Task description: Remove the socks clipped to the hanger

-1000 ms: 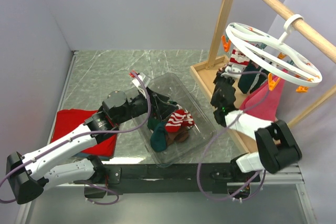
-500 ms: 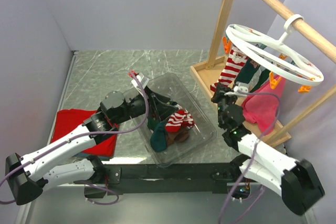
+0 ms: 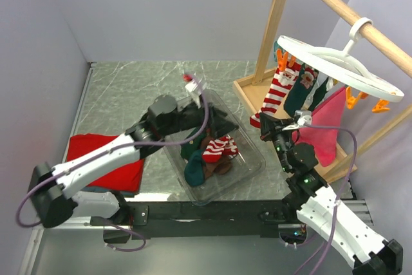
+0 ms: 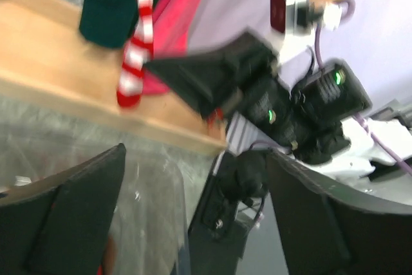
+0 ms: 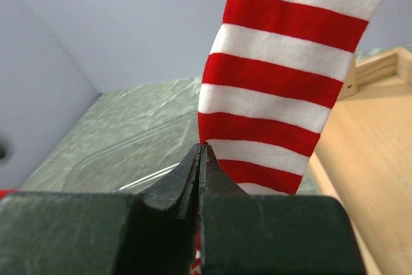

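Note:
The white ring hanger (image 3: 335, 62) hangs from the wooden rail. Clipped to it are a red-and-white striped sock (image 3: 275, 91), dark green socks (image 3: 302, 91) and a pink sock (image 3: 325, 127). My right gripper (image 3: 262, 132) is shut at the striped sock's lower left edge (image 5: 283, 75). The sock runs taut up from the tips (image 5: 201, 149). My left gripper (image 3: 222, 122) is open and empty above the clear bin (image 3: 251, 167). In its wrist view the gripper (image 4: 199, 223) faces the striped sock (image 4: 138, 43) and the right arm (image 4: 290, 114).
The bin holds a striped sock (image 3: 219, 148) and a dark green sock (image 3: 193, 170). The wooden rail frame (image 3: 335, 4) stands on a wooden base (image 3: 248, 91) at the right. A folded red cloth (image 3: 96, 152) lies at the left. Orange pegs (image 3: 380, 104) dangle from the ring.
My right gripper has moved left and away from the hanging socks, and the striped sock has drawn out longer with it. My left arm has lifted and swung right over the bin.

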You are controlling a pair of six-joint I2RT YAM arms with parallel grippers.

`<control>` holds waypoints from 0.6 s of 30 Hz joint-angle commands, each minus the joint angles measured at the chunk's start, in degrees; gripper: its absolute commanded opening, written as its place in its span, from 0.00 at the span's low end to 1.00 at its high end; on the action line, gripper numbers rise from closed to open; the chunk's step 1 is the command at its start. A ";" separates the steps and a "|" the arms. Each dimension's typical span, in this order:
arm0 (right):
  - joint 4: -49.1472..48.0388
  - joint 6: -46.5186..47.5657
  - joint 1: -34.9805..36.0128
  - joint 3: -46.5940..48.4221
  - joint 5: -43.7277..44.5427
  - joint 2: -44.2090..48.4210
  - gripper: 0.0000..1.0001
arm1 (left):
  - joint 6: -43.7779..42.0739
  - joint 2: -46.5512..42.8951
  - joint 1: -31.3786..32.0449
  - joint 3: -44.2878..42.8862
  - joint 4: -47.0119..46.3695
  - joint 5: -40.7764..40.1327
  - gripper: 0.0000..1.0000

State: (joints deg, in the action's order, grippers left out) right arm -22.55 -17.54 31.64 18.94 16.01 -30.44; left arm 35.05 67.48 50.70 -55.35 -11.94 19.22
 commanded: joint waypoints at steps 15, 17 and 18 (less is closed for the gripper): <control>18.93 -1.97 0.27 5.40 -17.68 10.66 0.00 | 4.85 35.34 -3.59 -40.70 -0.02 12.24 0.95; 19.82 -2.06 0.35 5.67 -17.25 11.88 0.00 | 4.68 38.76 -3.67 -44.83 1.39 12.07 0.96; 20.69 -2.15 0.27 5.76 -17.07 12.15 0.00 | 4.50 39.65 -3.59 -45.71 -0.08 13.11 0.96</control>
State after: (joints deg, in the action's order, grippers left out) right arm -5.82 -19.25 31.64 22.31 0.97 -19.94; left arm 38.44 103.57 47.00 -94.45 -10.83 28.99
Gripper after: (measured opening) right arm 0.004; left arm 0.954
